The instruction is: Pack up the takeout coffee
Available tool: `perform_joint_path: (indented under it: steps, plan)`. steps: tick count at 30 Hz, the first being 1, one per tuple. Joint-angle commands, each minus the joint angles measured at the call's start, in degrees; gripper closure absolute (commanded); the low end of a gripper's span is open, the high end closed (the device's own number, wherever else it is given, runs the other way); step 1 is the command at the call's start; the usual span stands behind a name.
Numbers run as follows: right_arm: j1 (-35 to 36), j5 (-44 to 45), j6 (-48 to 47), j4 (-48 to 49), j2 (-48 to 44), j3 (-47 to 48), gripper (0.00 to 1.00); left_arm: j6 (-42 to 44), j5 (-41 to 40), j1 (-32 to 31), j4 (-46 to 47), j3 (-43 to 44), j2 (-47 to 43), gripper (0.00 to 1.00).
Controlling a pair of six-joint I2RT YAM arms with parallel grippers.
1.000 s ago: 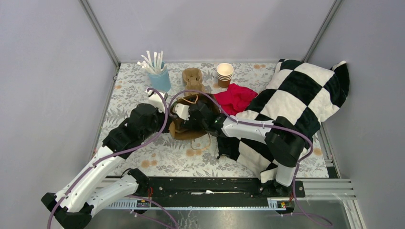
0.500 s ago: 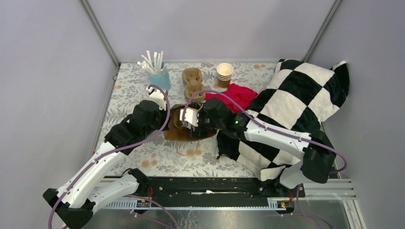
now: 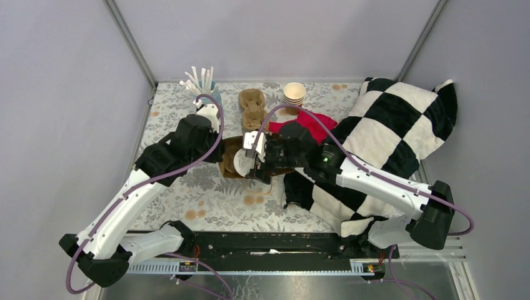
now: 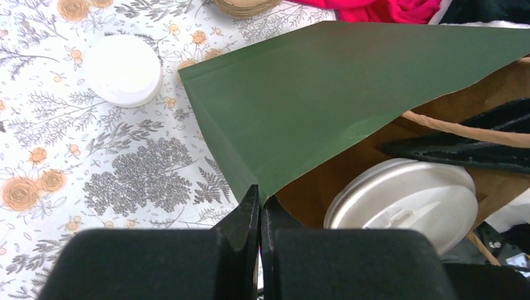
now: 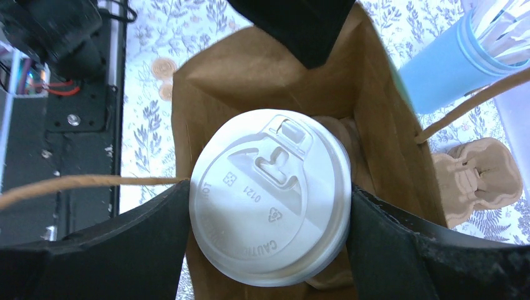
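The takeout coffee (image 5: 270, 197) shows mostly its round white lid, with the brown cup hidden beneath. My right gripper (image 5: 270, 209) is shut on it, one black finger on each side of the lid. The cup is inside the open mouth of a brown paper bag (image 5: 262, 69) with a green outer face (image 4: 325, 87). My left gripper (image 4: 259, 200) is shut on the bag's edge and holds that side up. From above, the lid (image 3: 242, 164) lies between both grippers, the left gripper (image 3: 222, 155) just left of it. In the left wrist view the lid (image 4: 403, 200) sits under the raised flap.
A blue cup of white stirrers (image 3: 206, 95), a brown cup carrier (image 3: 252, 106) and a stack of lidless paper cups (image 3: 294, 95) stand at the back. A red cloth (image 3: 312, 122) and a checkered pillow (image 3: 394, 125) fill the right. A loose white lid (image 4: 122, 69) lies beside the bag.
My right arm has lifted the coffee up into the bag's mouth. My left gripper has barely moved, still holding the bag's edge.
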Motion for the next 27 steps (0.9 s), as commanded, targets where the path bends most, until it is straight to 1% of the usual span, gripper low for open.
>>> perform_joint_path:
  steps: [1,2,6,9,14,15,17,20,22,24,27]
  plan:
    - [0.4,-1.9,5.9,0.3,-3.9,4.1,0.36,-5.1,2.8,-0.1,-6.2,5.6,2.6,1.0]
    - [0.5,-1.4,6.9,0.2,-4.0,4.4,0.36,-5.8,3.8,-0.1,-7.1,6.1,3.3,1.0]
    - [0.4,5.9,12.4,0.7,-4.5,5.8,0.37,-7.8,6.8,0.0,-9.4,7.0,5.1,1.0]
    - [0.4,8.0,15.7,1.4,-5.2,7.0,0.36,-9.2,6.9,0.1,-10.0,6.0,4.3,1.0]
    - [0.2,9.6,21.0,-2.2,-3.3,15.0,0.37,-10.6,6.6,0.2,-11.2,6.8,4.5,1.0]
    - [0.2,9.7,21.4,-2.9,-2.7,16.6,0.37,-10.8,6.1,0.3,-11.5,7.2,4.5,0.98]
    - [0.1,10.3,21.9,-4.7,-1.2,20.2,0.38,-11.6,5.0,0.3,-12.1,8.1,4.2,0.88]
    - [0.0,9.0,22.4,-8.6,1.5,26.4,0.38,-13.9,1.8,0.4,-12.4,9.7,2.6,0.67]
    - [-0.1,7.8,23.8,-9.9,2.6,29.5,0.38,-14.6,0.4,0.3,-11.5,10.8,1.1,0.55]
    - [-0.8,7.6,26.2,-10.5,3.3,32.7,0.38,-15.1,-0.9,0.3,-10.5,12.2,-0.4,0.47]
    - [-2.3,8.1,30.5,-13.7,5.7,38.8,0.42,-15.2,-2.3,0.3,-7.1,13.3,-3.2,0.34]
